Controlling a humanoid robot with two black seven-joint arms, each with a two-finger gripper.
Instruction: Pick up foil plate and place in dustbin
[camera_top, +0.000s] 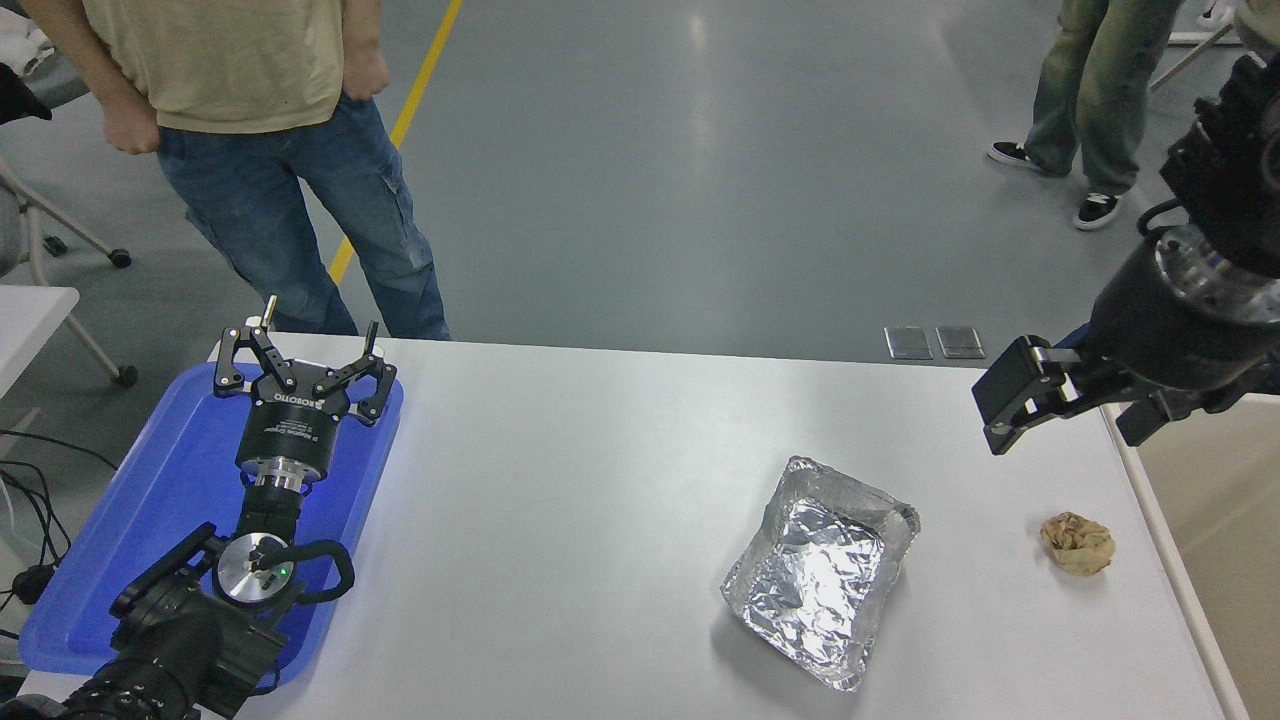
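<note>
The foil plate (820, 570), a crinkled silver rectangular tray, lies flat on the white table (560, 500), right of centre. The dustbin (1170, 560), beige with a cream rim, stands past the table's right edge; only part of it shows. My right gripper (1003, 412) comes in from the right edge, raised above the table's far right corner, up and to the right of the plate. It is open and empty. My left gripper (308, 345) is parked at the lower left over a blue tray, open and empty.
A small crumpled tan paper ball (1077, 543) lies between the foil plate and the dustbin. The flat blue tray (150, 520) sits at the table's left end. A person (270, 150) stands at the far left side; another person's legs (1090, 110) show at the top right.
</note>
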